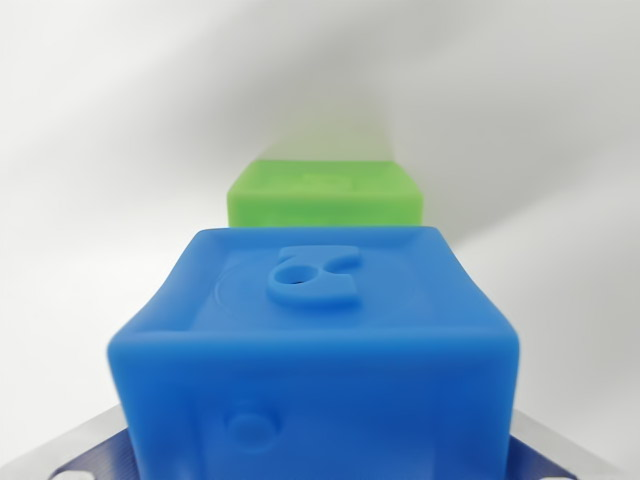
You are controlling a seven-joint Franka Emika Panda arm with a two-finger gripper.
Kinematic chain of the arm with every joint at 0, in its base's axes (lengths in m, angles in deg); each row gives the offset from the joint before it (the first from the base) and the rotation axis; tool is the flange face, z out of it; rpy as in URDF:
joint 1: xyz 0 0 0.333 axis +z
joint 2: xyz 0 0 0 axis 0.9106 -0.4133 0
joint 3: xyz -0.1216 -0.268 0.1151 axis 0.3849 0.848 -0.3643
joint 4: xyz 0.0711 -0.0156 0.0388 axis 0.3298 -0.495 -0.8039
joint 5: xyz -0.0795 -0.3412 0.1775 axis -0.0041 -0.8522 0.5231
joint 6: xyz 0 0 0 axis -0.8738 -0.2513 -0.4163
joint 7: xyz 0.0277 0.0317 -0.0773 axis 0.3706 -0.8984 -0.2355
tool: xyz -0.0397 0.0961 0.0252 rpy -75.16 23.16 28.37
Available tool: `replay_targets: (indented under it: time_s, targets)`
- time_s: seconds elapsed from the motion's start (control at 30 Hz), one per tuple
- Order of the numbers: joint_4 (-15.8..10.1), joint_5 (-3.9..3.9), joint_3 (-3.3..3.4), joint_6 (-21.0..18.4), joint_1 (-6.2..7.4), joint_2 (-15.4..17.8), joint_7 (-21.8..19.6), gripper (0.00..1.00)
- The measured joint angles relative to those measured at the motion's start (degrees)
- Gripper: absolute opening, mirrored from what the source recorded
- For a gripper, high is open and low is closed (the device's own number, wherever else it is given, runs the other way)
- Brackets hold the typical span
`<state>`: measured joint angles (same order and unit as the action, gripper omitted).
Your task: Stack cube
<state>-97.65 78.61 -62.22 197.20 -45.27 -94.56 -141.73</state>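
A blue cube (pixel 320 340) with a raised figure on its top face fills the lower half of the wrist view, very close to the camera. My gripper (pixel 320 465) is shut on it: grey fingers (pixel 60 452) with dark blue pads press against its lower left and lower right sides at the bottom edge. Beyond it, farther from the camera, a green cube (pixel 325 195) rests on the white surface, slightly blurred. The blue cube hides the green cube's lower part, and I cannot tell the gap between the two.
A white surface (pixel 100 150) lies all around both cubes, with soft grey shadows at the right and above the green cube.
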Motion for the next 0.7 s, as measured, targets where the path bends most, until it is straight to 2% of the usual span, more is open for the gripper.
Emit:
replay_targets:
  time_s: [0.7]
  targets:
    - [0.5, -0.07, 0.42, 2.7, 0.43, -3.0, -0.1, 0.0]
